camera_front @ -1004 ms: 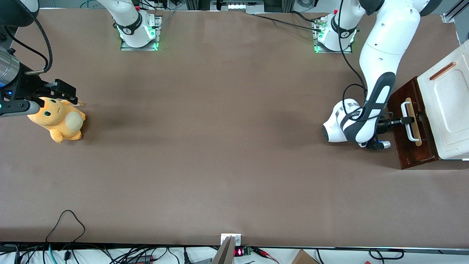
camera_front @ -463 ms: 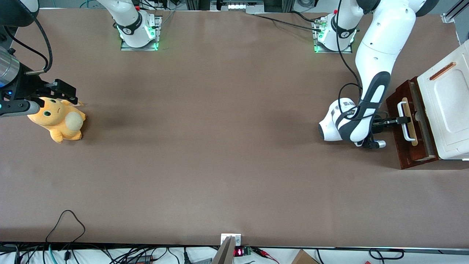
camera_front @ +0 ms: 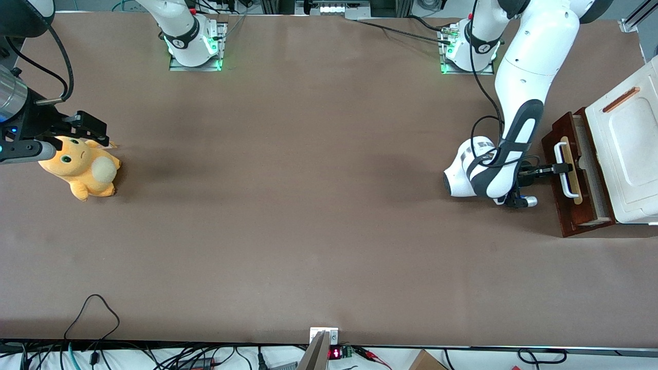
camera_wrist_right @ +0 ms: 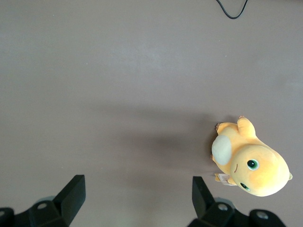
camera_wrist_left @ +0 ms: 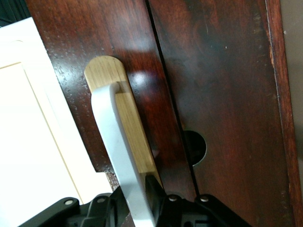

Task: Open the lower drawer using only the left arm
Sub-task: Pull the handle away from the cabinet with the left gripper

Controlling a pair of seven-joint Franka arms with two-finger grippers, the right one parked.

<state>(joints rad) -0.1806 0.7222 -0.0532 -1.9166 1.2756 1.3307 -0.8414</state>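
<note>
One drawer (camera_front: pixel 568 180) stands partly out of its cabinet (camera_front: pixel 624 154) at the working arm's end of the brown table (camera_front: pixel 308 205), pale wood showing inside. The gripper (camera_front: pixel 563 168) is clamped on its smooth white handle (camera_wrist_left: pixel 120 156), which is mounted on a rounded pale strip (camera_wrist_left: pixel 130 127) over glossy red-brown wood.

Count of things on the bench (camera_front: pixel 308 205)
One lower drawer (camera_front: pixel 564 177), one plush toy (camera_front: pixel 82 167), one gripper (camera_front: pixel 564 168) clamped on the drawer's handle (camera_front: pixel 561 170).
</note>
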